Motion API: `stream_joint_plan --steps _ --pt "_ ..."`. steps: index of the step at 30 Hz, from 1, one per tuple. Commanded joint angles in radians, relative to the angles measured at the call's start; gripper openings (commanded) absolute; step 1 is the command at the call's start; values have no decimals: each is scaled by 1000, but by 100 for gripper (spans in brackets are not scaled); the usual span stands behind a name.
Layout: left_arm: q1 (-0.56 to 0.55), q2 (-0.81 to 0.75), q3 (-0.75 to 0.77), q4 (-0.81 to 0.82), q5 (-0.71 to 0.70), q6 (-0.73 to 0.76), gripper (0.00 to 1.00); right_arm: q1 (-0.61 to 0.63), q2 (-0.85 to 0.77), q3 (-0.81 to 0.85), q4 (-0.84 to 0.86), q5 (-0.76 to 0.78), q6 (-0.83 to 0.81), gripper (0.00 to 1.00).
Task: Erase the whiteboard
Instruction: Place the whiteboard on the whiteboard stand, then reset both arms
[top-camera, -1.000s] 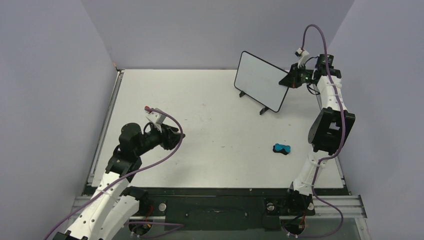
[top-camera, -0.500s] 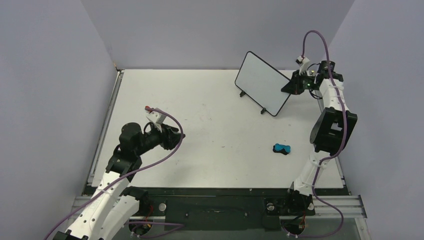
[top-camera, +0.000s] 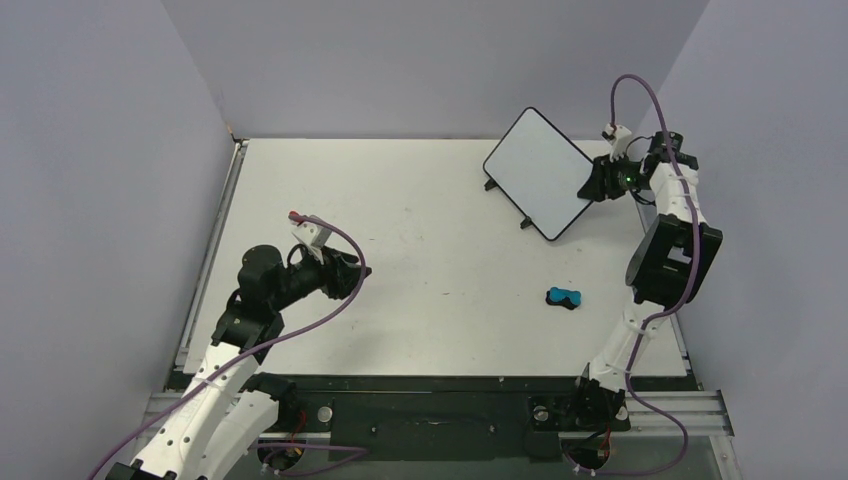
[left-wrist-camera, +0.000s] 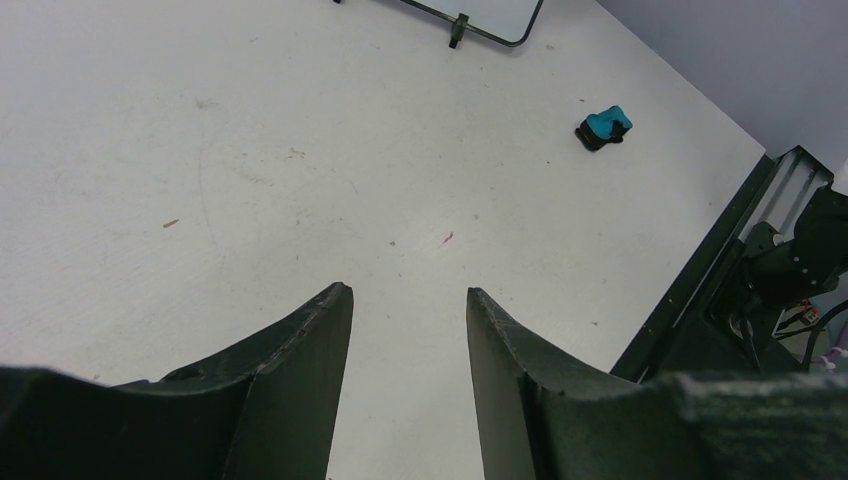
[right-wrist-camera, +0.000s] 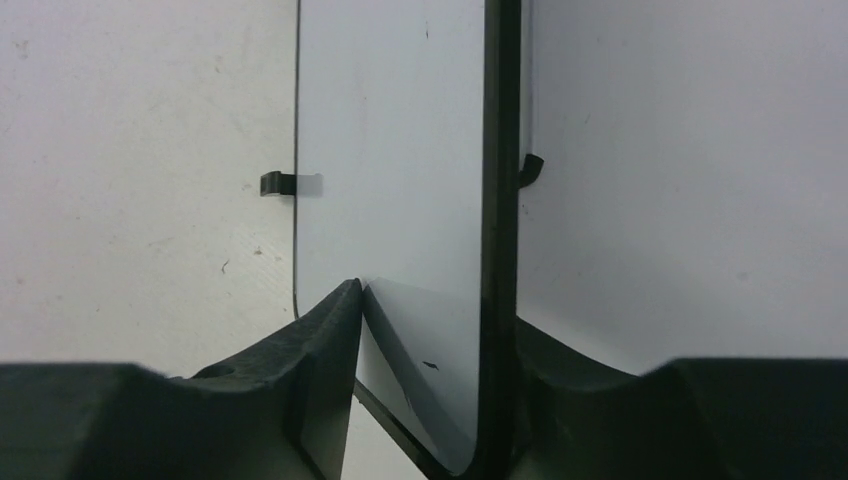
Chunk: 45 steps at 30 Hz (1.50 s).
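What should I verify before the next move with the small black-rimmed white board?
1. Right gripper opening around the edge of the small black-rimmed white board: ok.
2. Board face free of red writing: ok, none visible in either view.
3. Wire stand feet resting on the table: cannot tell.
4. Small blue bone-shaped eraser lying clear of the board: ok.
5. Left gripper open and empty: ok.

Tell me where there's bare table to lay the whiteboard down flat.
The widest bare stretch of table lies between the left gripper and the whiteboard. Crowded: the far right corner, where the right gripper is letting go of the whiteboard, and around the blue eraser.
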Motion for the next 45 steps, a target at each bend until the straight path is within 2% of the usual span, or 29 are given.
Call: stream_joint_plan --steps 1,9,12,19,25,28,35,39,42,45 --pt "4 -11 23 59 25 -11 43 -3 43 -12 -34 124 -44 41" --pt "6 -6 29 64 33 -13 43 -10 18 1 -30 156 -9 72" --pt "6 5 39 75 39 -16 43 -24 -8 17 -30 167 12 80" --pt "7 73 77 123 12 -40 43 -60 -146 -12 -43 171 9 84" --pt "55 182 176 120 -54 -108 44 -75 -305 -91 -70 199 -8 85" --pt "126 223 208 129 -40 -181 44 -85 -377 -142 -70 213 6 86" --pt "342 235 225 161 63 -329 53 -150 -606 -268 -69 206 -9 86" --pt "351 214 232 111 15 -313 56 -220 -748 -349 -67 134 0 87" --pt "351 183 255 -6 -41 -275 57 -307 -836 -385 -60 59 71 87" --pt "350 145 259 -48 -94 -250 59 -374 -878 -396 -58 27 159 87"
